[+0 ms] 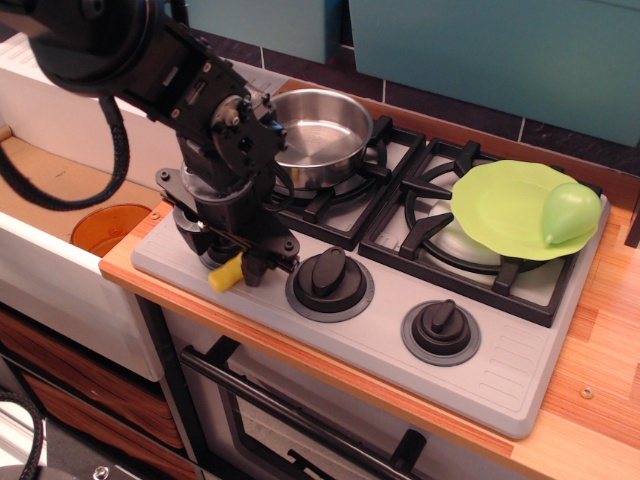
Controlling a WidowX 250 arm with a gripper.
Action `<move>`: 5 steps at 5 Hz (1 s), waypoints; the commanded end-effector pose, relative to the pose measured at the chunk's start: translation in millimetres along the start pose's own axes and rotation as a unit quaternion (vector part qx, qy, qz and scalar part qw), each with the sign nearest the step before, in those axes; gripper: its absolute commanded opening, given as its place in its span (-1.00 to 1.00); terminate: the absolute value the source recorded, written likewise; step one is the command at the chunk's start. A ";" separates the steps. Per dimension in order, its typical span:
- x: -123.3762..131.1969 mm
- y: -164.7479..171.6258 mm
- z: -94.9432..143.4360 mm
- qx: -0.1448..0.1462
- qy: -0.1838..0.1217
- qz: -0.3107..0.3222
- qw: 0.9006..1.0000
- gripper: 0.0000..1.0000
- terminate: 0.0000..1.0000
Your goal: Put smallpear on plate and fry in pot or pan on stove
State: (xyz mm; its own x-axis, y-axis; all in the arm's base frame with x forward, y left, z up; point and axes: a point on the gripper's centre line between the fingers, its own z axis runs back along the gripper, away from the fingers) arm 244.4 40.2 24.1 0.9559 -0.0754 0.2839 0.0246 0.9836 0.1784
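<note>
The yellow fry (225, 274) sticks out tilted at the stove's front left edge, between my gripper's fingertips. My gripper (232, 262) points down over the left knob and looks shut on the fry. The steel pan (320, 135) sits empty on the left burner, just behind the gripper. The lime-green plate (500, 205) lies on the right burner. The pale green smallpear (570, 212) rests on the plate's right edge. The grey stove (500, 370) carries all of them.
The middle knob (329, 275) and right knob (441, 328) stand along the stove's front; the left knob is hidden under the gripper. An orange disc (108, 226) lies in the sink to the left. A wooden counter (600, 400) runs along the right.
</note>
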 end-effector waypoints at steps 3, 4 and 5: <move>15.2 1.2 24.7 -0.005 0.039 -0.014 0.999 -1.00 -1.00; 20.7 2.3 38.3 0.003 0.048 -0.016 0.999 -1.00 -1.00; 29.7 9.0 61.8 0.011 0.064 -0.024 0.998 -1.00 -1.00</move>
State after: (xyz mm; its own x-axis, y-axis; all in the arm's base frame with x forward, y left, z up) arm 244.6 37.9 82.0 0.9905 -0.0926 0.1014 0.0704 0.9763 0.2045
